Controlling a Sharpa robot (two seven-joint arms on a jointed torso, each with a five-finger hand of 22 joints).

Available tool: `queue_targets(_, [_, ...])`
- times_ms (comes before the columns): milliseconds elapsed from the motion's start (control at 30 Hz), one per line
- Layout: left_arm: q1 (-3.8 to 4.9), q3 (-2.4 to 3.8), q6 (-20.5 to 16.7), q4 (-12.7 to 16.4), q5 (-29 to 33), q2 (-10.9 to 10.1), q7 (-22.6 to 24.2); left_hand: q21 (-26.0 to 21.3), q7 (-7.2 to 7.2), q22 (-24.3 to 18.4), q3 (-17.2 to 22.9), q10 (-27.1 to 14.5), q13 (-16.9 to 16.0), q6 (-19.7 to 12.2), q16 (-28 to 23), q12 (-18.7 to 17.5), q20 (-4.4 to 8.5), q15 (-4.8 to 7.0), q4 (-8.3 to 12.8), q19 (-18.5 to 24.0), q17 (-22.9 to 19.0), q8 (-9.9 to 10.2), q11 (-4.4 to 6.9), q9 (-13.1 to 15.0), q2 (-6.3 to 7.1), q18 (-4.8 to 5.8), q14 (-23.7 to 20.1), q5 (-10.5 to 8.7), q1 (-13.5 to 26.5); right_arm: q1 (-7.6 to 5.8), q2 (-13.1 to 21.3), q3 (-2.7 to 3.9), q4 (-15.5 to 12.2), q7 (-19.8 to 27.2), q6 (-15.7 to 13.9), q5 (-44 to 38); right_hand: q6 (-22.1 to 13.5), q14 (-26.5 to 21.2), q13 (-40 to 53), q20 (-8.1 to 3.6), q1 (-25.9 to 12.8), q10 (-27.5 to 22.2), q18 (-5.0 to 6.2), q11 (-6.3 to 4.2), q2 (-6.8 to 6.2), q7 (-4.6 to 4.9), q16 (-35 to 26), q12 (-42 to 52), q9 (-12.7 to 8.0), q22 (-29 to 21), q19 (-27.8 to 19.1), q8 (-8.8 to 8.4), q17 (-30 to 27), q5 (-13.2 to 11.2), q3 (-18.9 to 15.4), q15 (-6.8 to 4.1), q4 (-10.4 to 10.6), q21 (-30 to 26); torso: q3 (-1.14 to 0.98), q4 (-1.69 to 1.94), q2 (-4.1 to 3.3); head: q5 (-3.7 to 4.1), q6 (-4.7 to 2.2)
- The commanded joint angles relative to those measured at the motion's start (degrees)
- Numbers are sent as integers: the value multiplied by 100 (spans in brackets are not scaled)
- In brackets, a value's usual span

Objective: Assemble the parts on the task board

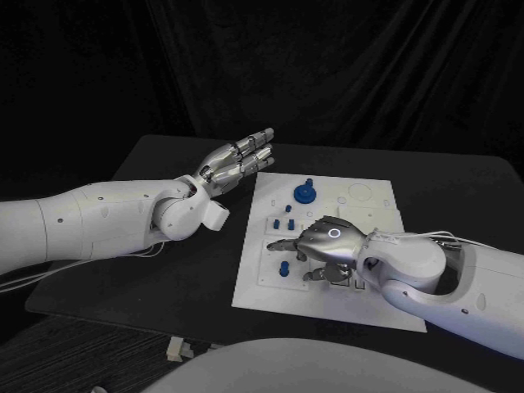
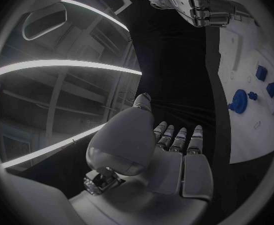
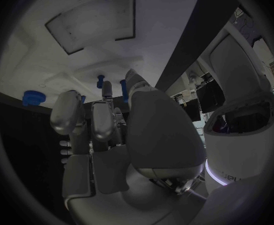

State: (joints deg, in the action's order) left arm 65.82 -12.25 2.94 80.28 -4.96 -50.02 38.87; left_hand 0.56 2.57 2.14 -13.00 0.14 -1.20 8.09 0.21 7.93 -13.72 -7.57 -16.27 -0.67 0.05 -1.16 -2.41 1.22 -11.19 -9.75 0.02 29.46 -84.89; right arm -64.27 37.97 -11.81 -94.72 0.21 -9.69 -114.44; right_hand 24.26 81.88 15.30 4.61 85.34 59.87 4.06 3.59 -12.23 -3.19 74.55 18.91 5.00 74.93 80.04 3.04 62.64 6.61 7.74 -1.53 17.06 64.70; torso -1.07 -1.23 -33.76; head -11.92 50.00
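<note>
The white task board [image 1: 368, 192] lies in the middle of the black table. On its far part stands a round blue part [image 1: 304, 193], with small blue parts [image 1: 283, 223] just in front of it. My right hand [image 1: 323, 246] is palm down over the board's middle, its fingers curled toward the surface. In the right wrist view its fingertips [image 3: 106, 87] and thumb are well above two small blue parts [image 3: 123, 82]; they pinch neither. My left hand [image 1: 238, 162] hovers over the table off the board's far left corner, fingers straight and holding nothing.
Another small blue part [image 1: 283, 268] lies on the board below my right hand. The left wrist view shows the board's edge [image 2: 249, 135], the round blue part [image 2: 238, 101] and the right hand [image 2: 202, 7] beyond. Black curtains close off the back.
</note>
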Motion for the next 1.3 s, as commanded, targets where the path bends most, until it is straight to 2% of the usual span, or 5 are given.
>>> queue_targets(33, [-7, 6, 75, 0, 43, 18, 222, 22, 39, 2, 5, 11, -4, 6, -21, 25, -37, 18, 23, -15, -5, -16, -43, 6, -6, -49, -2, 25, -70, -79, 190, 3, -117, -35, -566, 18, 44, 1, 9, -4, -30, -57, 102, 2, -9, 0, 4, 33, 3, 811, 6, 31, 14, -31, -19, -11, -1, -2, -1, -4, 0, 1, 0])
queue_targets(267, [-8, 6, 74, -11, 43, 29, 230, 24, 38, 5, 12, 13, -5, 6, -21, 37, -41, 12, 32, -17, -5, -17, -75, 6, -2, -51, -2, 38, -97, -491, 777, 3, -461, 154, -1130, 787, 573, 23, 34, 4, 232, -15, 99, -33, 364, 94, 6, 118, 55, 822, 38, 254, 12, 260, 335, -7, -28, -12, -2, -5, 7, 56, 0])
queue_targets(533, [-9, 6, 65, -15, 43, 49, 234, 28, 8, 13, 21, 22, -12, 10, -21, 86, -48, 10, 33, -22, -5, -18, -193, 7, -1, -54, -2, 48, -136, -1081, 1614, 2, -748, 39, -1238, 2540, 2949, -66, 246, -110, 498, 576, 136, -273, 662, 844, -229, 620, 628, 780, -7, 1509, -302, 832, 679, -135, -229, -233, 0, -4, 3, 150, 0])
queue_targets(1033, [-12, 6, 72, -41, 43, 99, 209, 35, -26, 22, 24, 47, -28, 1, -21, 214, -55, 15, 17, -30, -5, -16, -433, 6, -3, -59, -2, 50, -174, -1291, 2113, 1, -717, -1859, 288, 3743, 3887, 648, 7047, -410, -2767, 2856, -171, -691, 927, 521, 1131, 6851, 829, 1202, 639, 1443, 2008, 162, -89, -449, -60, 1385, 4, -1, 4, 490, 0])
queue_targets(1300, [-13, 6, 89, -39, 43, 85, 209, 37, -36, 24, 25, 55, -32, 0, -21, 250, -60, 2, 14, -32, -5, -16, -485, 6, -6, -58, -2, 53, -180, -1289, 1951, 1, -586, -3043, 1596, 3613, 4208, 812, 7470, -375, -3207, 3013, -401, -517, 775, 546, 1545, 7109, 985, 1502, 990, 1324, 2736, 63, 86, -403, -24, 2511, 1, -4, -2, 592, 0])
